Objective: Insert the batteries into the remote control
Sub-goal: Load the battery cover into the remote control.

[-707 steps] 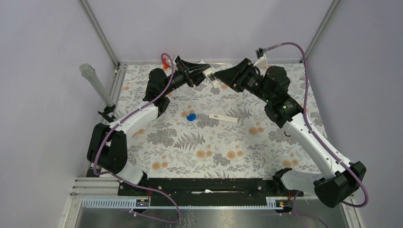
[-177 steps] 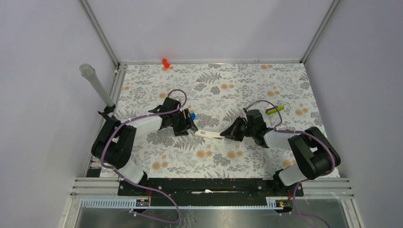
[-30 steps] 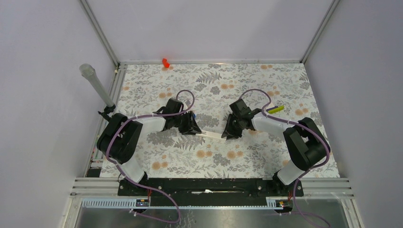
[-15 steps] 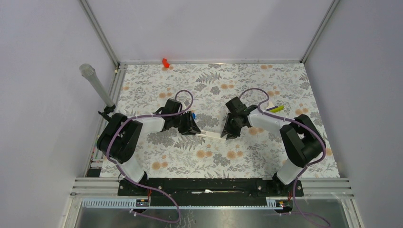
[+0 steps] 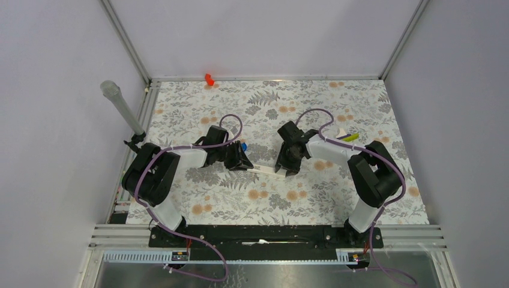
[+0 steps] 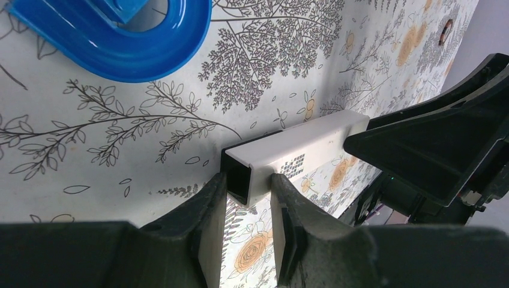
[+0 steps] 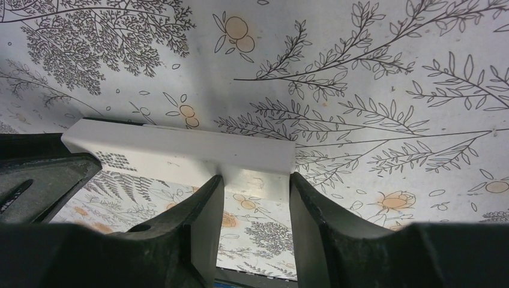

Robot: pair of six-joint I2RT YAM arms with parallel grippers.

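Gripping the slim white rectangular plastic remote control (image 6: pixel 300 147) just beside the blue curved plastic piece (image 6: pixel 114 36), clamped end to end by left tool (image 6: pixel 247 198) and right tool (image 7: pixel 255 186); looks like positioning, next needing one tool freed to fetch batteries, none visible.

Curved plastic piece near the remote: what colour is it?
The curved piece is bright blue, clearest in the left wrist view.

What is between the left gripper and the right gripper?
The remote spans the gap, its dark open end in the left gripper, its other end in the right gripper. The top view shows it best.
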